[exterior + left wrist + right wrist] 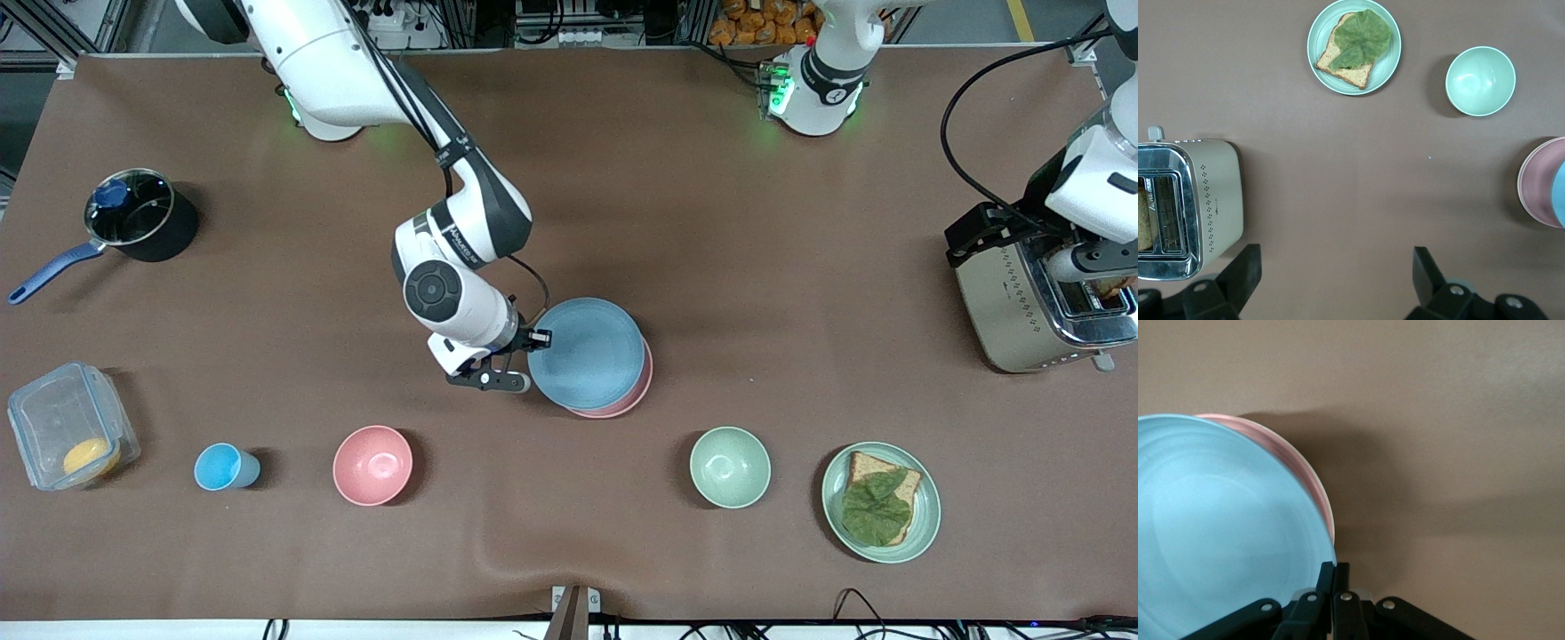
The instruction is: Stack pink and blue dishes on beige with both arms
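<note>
- The right gripper [536,340] is pinching the rim of the blue plate [585,353] with its fingers [1340,581] closed tight on the edge.
- The blue plate is sitting tilted over the pink plate [637,392], near the middle of the surface [765,267].
- The pink plate is lying on the beige plate [1520,189]; only a thin beige rim is showing under it in the left wrist view.
- The left gripper [1335,277] is waiting up over the toaster [1031,307] at the left arm's end, with its fingers [1426,269] spread wide and holding nothing.
- A green bowl [730,467] and a green plate [925,520] with bread and a leaf are sitting nearer the front camera than the stack.
- A pink bowl [372,465] and a blue cup [222,467] are sitting in that same row, toward the right arm's end.
</note>
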Robot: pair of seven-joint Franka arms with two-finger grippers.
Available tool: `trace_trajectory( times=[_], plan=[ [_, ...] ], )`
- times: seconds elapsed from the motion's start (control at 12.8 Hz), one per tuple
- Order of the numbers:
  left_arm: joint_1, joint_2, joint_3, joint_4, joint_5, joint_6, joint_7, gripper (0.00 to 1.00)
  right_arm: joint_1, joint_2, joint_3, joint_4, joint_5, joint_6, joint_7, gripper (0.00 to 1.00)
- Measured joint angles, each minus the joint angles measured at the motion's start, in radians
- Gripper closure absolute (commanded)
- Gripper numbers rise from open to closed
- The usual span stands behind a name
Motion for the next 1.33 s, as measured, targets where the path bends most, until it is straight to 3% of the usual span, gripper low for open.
trace_trajectory(
  times=[0.39, 0.47, 0.55, 0.62, 0.86, 1.09, 1.33],
  plan=[
    [0.002, 0.000, 0.000, -0.004, 0.000, -0.001, 0.000, 0.00, 0.030, 0.036, -0.001, 0.001, -0.001, 0.049, 0.010, 1.00],
    [0.002, 0.000, 0.001, -0.005, 0.000, -0.001, 0.000, 0.00, 0.030, 0.039, -0.002, 0.002, -0.001, 0.056, 0.010, 0.91],
    [0.002, 0.000, 0.001, -0.006, 0.000, -0.001, 0.000, 0.00, 0.030, 0.042, -0.003, 0.002, -0.005, 0.060, 0.010, 0.11],
    [0.002, 0.000, 0.001, -0.006, 0.000, -0.001, 0.000, 0.00, 0.030, 0.044, -0.006, 0.004, -0.018, 0.062, 0.010, 0.00],
    [0.002, 0.000, 0.001, -0.007, 0.000, -0.001, 0.000, 0.00, 0.014, 0.039, -0.027, 0.024, -0.042, 0.036, 0.011, 0.00],
    [0.002, 0.000, 0.002, -0.009, 0.000, -0.001, 0.000, 0.00, -0.089, -0.044, -0.042, 0.039, -0.049, -0.130, -0.109, 0.00],
    [0.002, 0.000, 0.002, -0.010, 0.000, -0.001, 0.000, 0.00, -0.202, -0.205, -0.045, -0.134, -0.051, -0.143, -0.356, 0.00]
  ],
)
